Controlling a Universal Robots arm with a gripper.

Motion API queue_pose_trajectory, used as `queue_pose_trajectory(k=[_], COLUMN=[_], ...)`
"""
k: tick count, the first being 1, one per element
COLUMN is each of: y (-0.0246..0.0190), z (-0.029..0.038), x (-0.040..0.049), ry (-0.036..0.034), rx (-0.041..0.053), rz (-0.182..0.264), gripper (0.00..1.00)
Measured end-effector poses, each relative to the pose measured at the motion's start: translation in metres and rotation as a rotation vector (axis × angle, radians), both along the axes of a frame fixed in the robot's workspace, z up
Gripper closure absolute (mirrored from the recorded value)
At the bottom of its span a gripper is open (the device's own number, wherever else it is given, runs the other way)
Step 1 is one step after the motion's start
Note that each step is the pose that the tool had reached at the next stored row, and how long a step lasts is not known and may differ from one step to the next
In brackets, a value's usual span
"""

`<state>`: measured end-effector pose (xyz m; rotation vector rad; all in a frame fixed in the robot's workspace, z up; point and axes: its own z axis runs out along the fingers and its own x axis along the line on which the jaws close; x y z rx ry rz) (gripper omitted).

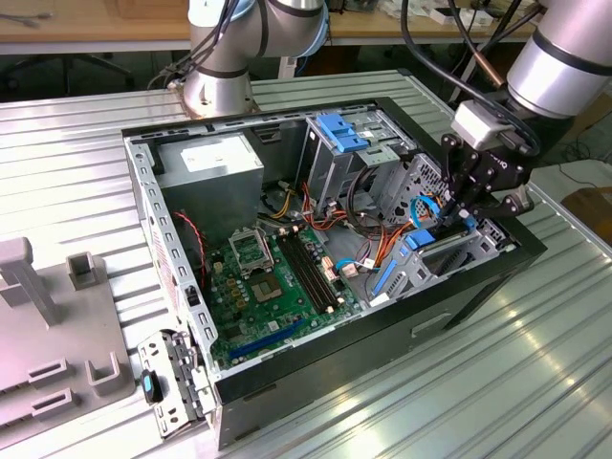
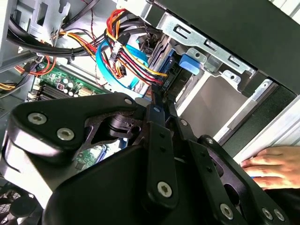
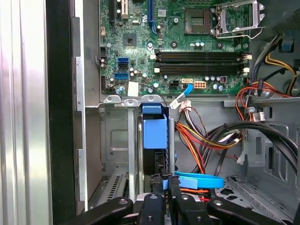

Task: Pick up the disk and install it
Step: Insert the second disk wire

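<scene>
**Gripper down at the drive cage, pinching the disk's top edge**

Exterior view: arm is coming in from upper right of frame, gripper (image 1: 466, 212) is sitting low over the open PC case (image 1: 287, 382), at the case's right end in the frame. The disk (image 1: 413, 251), w/ its blue caddy rail, is standing on edge in the grey drive cage (image 1: 469, 251) directly under the fingertips.

First wrist view: disk (image 3: 154, 136) is slotted upright in the cage bay, centre of frame, blue rail facing cam. Black fingers (image 3: 164, 185) at bottom centre are nearly closed, narrow gap only, clamped on the disk's upper edge. Motherboard (image 3: 178, 47) is filling the top of frame; cable bundle (image 3: 211, 140) is lying to the right of disk.

Second wrist view: gripper (image 2: 157, 101) links are pulled together; a person's hand (image 2: 272, 164) is resting at right edge, beside the case wall.
</scene>
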<state>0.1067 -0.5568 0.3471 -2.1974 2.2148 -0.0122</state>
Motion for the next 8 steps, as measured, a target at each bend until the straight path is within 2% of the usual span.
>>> queue_pose_trajectory(k=[8], y=[0.0], z=[-0.0028], x=[0.0008], ry=[0.0], rx=[0.0006], rz=[0.0], gripper=[0.84])
